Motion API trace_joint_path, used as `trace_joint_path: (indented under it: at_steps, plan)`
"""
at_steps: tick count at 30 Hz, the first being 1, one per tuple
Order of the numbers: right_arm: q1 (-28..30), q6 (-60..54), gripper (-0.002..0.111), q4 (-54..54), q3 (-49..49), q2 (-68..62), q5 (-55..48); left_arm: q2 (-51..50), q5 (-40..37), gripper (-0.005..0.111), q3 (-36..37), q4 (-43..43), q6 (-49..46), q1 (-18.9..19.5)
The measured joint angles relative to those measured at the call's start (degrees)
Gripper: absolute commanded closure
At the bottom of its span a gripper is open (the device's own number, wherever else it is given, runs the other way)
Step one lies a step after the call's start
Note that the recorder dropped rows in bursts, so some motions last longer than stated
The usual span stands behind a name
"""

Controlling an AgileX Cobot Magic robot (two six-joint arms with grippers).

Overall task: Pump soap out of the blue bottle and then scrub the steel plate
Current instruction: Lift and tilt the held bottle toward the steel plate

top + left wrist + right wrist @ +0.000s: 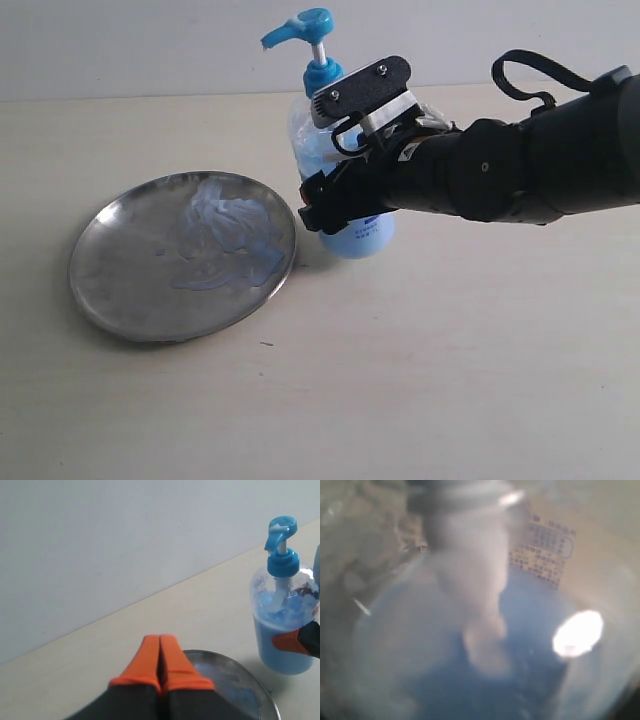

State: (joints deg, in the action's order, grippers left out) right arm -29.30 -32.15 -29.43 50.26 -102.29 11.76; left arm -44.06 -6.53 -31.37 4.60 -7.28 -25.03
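The blue bottle (360, 238) is held tilted just right of the steel plate (130, 290), its pump head raised. My right gripper (315, 200) reaches in from the right and is shut on the bottle's body. One of its orange fingers (290, 642) presses on the bottle (280, 630) in the left wrist view. The right wrist view is filled by the blurred bottle (470, 630); no fingers show there. Soap (225, 235) lies in glossy smears over the plate's right half. My left gripper (160, 642) is shut and empty, held high above the table.
The beige table (450, 380) stretches in front and to the right of the plate and bottle. A plain grey wall (120, 40) runs along the table's far edge. The left arm is outside the exterior view.
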Motion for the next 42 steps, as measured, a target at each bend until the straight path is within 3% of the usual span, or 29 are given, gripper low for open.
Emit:
trace_joint_path:
  at_steps: [21, 28, 42]
  plan:
    - [-3.8, -32.8, 0.108, -38.9, 5.0, -3.3, 5.5, -2.0, -1.2, 0.107, 0.0, 0.0, 0.0, 0.0]
    - [-8.5, -37.5, 0.108, -46.2, 5.0, -4.4, 9.5, -2.7, -1.2, 0.107, 0.0, 0.0, 0.0, 0.0]
    - [-8.5, -40.5, 0.108, -47.2, 5.0, -4.6, 10.3, -2.8, -1.2, 0.107, 0.0, 0.0, 0.0, 0.0]
